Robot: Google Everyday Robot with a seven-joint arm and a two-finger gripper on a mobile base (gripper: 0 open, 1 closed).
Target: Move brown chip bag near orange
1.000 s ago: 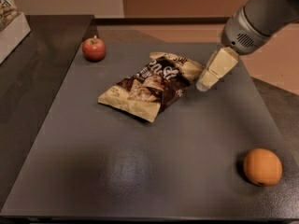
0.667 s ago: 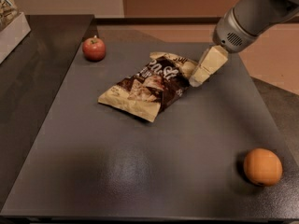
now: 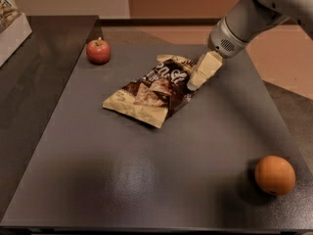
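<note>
The brown chip bag [image 3: 151,89] lies flat on the grey table [image 3: 146,180], left of centre towards the back, with its tan ends pointing front-left and back-right. The orange [image 3: 275,175] sits at the front right, far from the bag. My gripper [image 3: 195,82] comes down from the upper right and its cream tip is over the bag's back-right end, well above the surface.
A red apple [image 3: 98,51] with a stem sits at the back left of the table. A white box [image 3: 12,31] stands on the dark counter at the far left. The table's right edge runs close to the orange.
My gripper has moved left and down from beside the bag's right end to over that end. The bag, orange and apple have not moved.
</note>
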